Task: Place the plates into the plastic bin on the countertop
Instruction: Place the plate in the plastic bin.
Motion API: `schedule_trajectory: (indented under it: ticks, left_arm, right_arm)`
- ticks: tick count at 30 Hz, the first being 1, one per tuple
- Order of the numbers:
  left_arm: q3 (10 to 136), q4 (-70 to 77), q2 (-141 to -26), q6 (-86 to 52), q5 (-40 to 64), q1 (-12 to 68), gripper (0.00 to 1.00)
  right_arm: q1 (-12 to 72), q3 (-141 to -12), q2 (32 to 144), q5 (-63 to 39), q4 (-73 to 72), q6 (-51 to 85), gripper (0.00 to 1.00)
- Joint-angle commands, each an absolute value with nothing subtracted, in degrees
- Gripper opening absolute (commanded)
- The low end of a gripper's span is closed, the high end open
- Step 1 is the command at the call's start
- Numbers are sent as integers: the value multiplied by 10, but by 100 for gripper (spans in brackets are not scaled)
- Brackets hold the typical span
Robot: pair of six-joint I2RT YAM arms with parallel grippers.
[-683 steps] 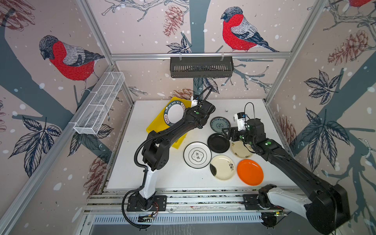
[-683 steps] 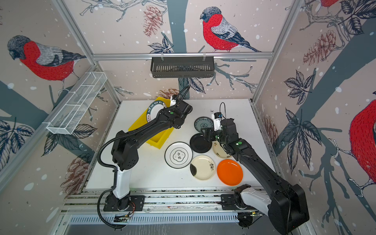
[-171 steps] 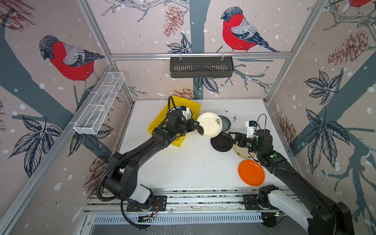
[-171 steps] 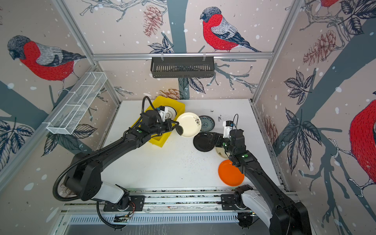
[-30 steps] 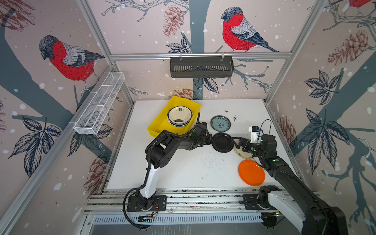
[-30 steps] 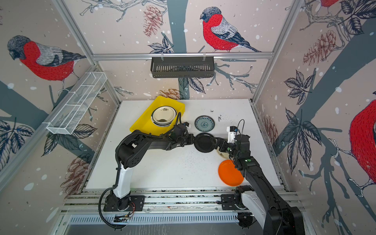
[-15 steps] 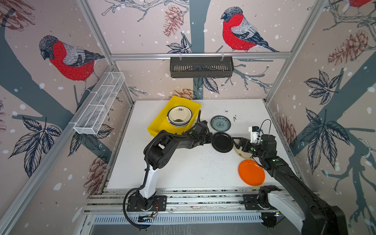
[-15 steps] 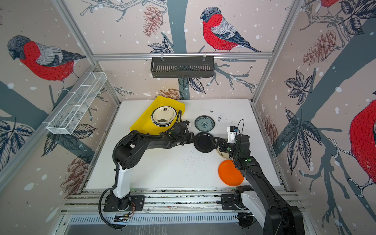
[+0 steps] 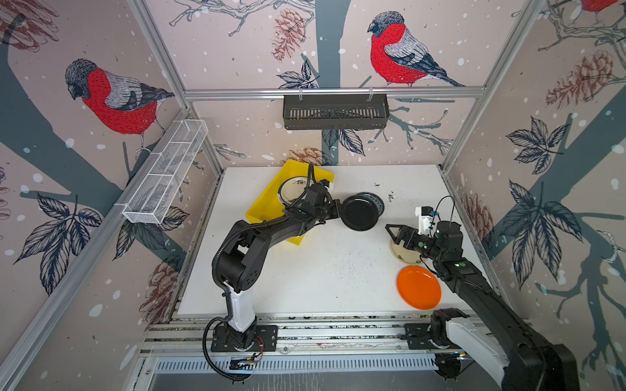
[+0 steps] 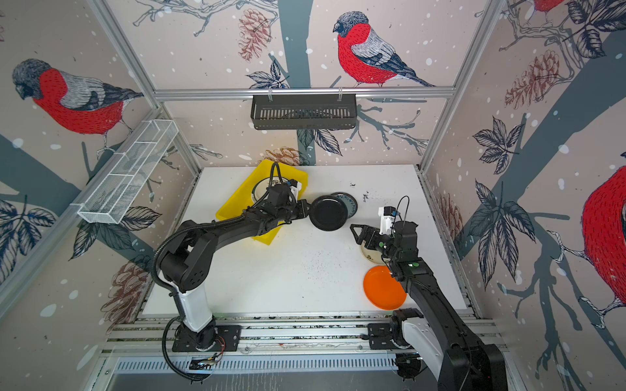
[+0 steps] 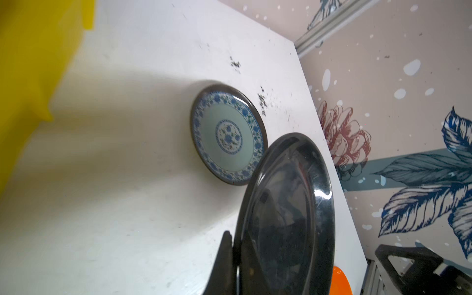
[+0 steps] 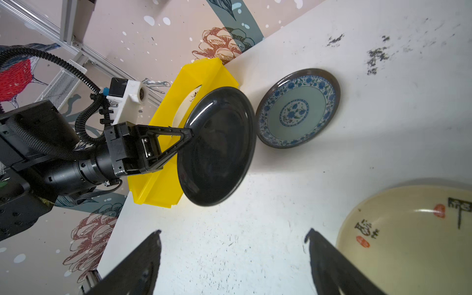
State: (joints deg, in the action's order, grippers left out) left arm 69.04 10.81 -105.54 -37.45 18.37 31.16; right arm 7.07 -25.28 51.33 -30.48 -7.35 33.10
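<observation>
The white, speckled tabletop (image 9: 321,277) carries everything, with aluminium rails along its edges. Two black arms reach in from the near rail. The left arm (image 9: 264,233) stretches past the near corner of the plastic bin, and the right arm (image 9: 474,291) extends along the right side of the tabletop.

The yellow plastic bin (image 9: 267,199) sits at an angle in the far left part of the tabletop. A stack of plates (image 9: 293,189) lies inside it; the top one is cream with a small black motif.

The left jaws are clamped on the rim of the black plate (image 9: 359,211). They hold it tilted and clear of the tabletop, just to the right of the bin. The right wrist view shows the plate (image 12: 217,145) hanging between the bin and the teal plate.

The orange plate (image 9: 419,287) lies flat near the front right, beside the right arm.

The cream plate (image 9: 401,254) with black lettering and red stamps lies just beyond the orange one, partly under the right arm's wrist. The right jaws stand wide apart and hold nothing. They hover over bare tabletop just beside this plate (image 12: 408,242).

The teal patterned plate (image 11: 227,132) lies flat towards the back. In both top views the black plate partly covers it.
</observation>
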Motion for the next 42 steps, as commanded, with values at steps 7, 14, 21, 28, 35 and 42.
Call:
schedule_trajectory:
  ticks: [7, 14, 21, 28, 35, 42]
  left_arm:
    - [686, 69, -990, -382, 111, 212, 0]
    - [695, 64, -1018, -408, 31, 157, 0]
    - [680, 114, -1044, -408, -44, 127, 0]
    - [735, 78, -1112, -410, -38, 99, 0]
    - [748, 90, -1130, -391, -22, 95, 72]
    - [738, 76, -1082, -362, -23, 102, 99]
  right_arm:
    - [69, -244, 484, -306, -78, 335, 90]
    - [65, -250, 474, -306, -47, 319, 90]
    - [62, -243, 456, -303, -36, 317, 90]
    - [59, -255, 453, -297, -18, 309, 90]
    - [58, -253, 454, -297, -17, 308, 90]
    - [58, -247, 464, -301, -35, 316, 90]
